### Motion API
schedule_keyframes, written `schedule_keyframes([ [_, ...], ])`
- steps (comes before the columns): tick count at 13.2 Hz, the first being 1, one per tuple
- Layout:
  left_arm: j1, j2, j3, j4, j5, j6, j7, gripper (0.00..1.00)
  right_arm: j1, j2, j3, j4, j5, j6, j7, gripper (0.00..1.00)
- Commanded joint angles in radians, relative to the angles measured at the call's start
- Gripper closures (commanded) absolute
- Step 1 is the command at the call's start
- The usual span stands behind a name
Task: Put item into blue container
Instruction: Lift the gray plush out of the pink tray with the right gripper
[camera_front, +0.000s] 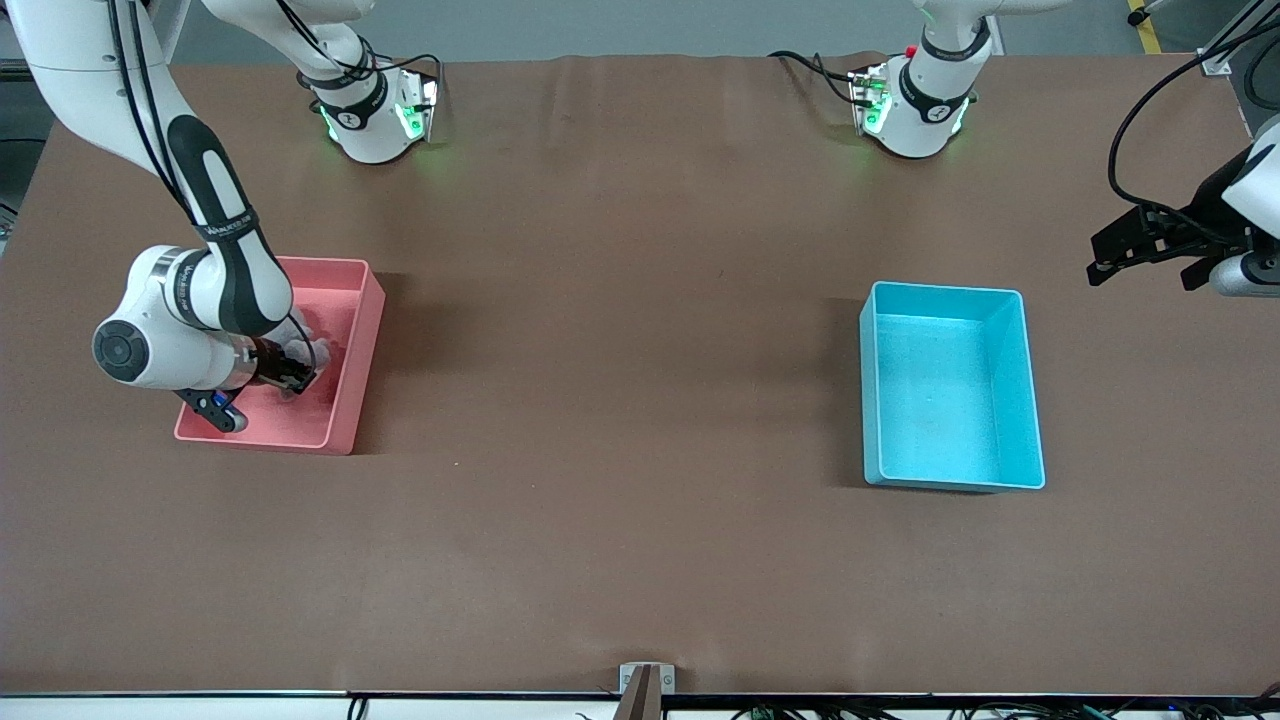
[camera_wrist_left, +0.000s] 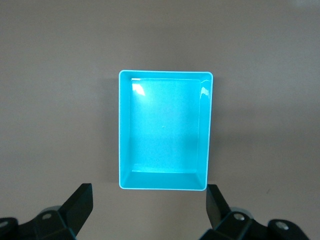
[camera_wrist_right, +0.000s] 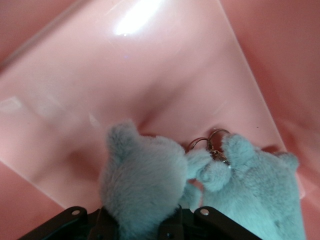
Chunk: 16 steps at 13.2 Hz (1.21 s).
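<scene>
Blue container (camera_front: 952, 478) empty, nearest the front camera, toward the left arm's end of the desk (camera_front: 620, 400). Pink bin (camera_front: 345, 380) well apart, toward the right arm's end, with the right pincer (camera_front: 292, 378) down inside, closed on a pale teal plush toy (camera_wrist_right: 150, 185). Soft, light, compressible fur; likely to squash and sag, so best gripped deep on the bulky body, not the metal keyring (camera_wrist_right: 209, 142). Left pincer (camera_wrist_left: 150, 207) waiting, spread wide, empty, over bare desk just beside the blue container.
</scene>
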<state>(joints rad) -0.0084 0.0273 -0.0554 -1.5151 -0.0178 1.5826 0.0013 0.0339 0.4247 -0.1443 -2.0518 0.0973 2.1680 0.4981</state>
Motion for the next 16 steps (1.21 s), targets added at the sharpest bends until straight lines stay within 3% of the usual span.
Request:
schedule_keyframes([
  [1,-0.005,0.003,0.006,0.015,-0.014,-0.010,0.000,0.00,-0.025,-0.023,0.000,0.141,0.015,-0.193,-0.010,0.98],
  [4,-0.004,0.003,0.006,0.015,-0.017,-0.010,0.006,0.00,-0.011,-0.017,0.002,0.342,0.005,-0.419,0.005,0.98],
  [7,-0.005,0.003,0.006,0.015,-0.017,-0.007,0.002,0.00,0.069,-0.023,0.008,0.436,0.018,-0.520,0.182,0.97],
  [11,-0.007,0.008,0.000,0.001,-0.014,-0.015,-0.009,0.00,0.251,-0.047,0.011,0.447,0.128,-0.475,0.466,0.97],
  [16,-0.022,0.071,-0.004,0.001,-0.007,-0.044,0.005,0.00,0.463,0.000,0.011,0.444,0.137,-0.227,0.756,0.96],
])
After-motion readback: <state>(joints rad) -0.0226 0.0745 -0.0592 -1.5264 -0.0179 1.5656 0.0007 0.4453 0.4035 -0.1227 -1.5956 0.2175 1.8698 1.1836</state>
